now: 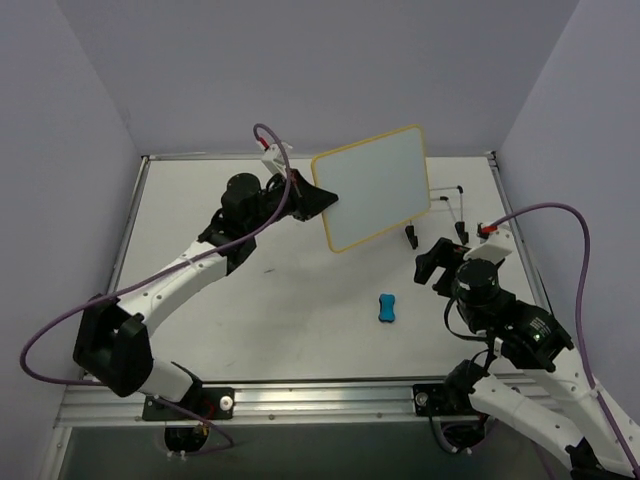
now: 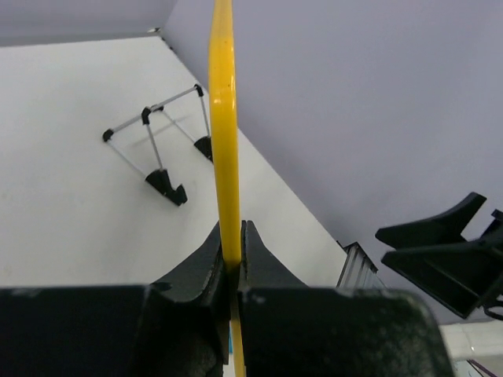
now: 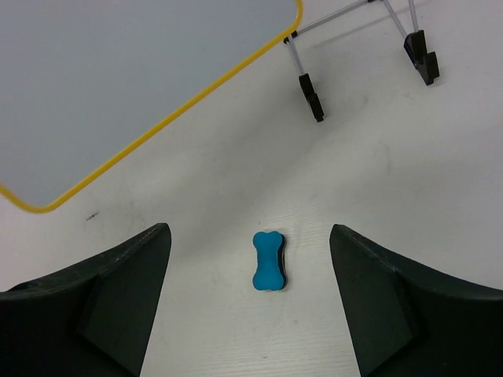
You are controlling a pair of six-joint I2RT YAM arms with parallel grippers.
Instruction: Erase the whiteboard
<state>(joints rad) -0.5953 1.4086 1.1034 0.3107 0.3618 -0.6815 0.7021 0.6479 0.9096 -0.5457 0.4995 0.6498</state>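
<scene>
We see the L gripper (image 2: pixel 232 239) clenched on the whiteboard (image 1: pixel 377 187). In the L wrist view both fingers (image 2: pixel 196 267) pinch the yellow frame edge-on, w/ the frame running straight up out of the jaws. The grip sits at the board's left side. The board is held up off the worktop (image 1: pixel 200 210), tilted, over the middle of the far edge, face toward the near side. Its face looks plain pale grey-white to us.

The R gripper (image 1: pixel 437 262) hangs over the right half of the worktop w/ jaws spread wide and nothing between them. In the R wrist view the blue eraser (image 3: pixel 268 261) lies flat on the worktop below, framed between the two fingers (image 3: pixel 118 298) but not touched by them. From the top view it's right of centre, toward the near edge.

A wire stand (image 1: pixel 445 205) w/ black feet sits by the right edge, toward the far right corner, just beside the board's lower right corner. We can't tell if board & stand touch.
</scene>
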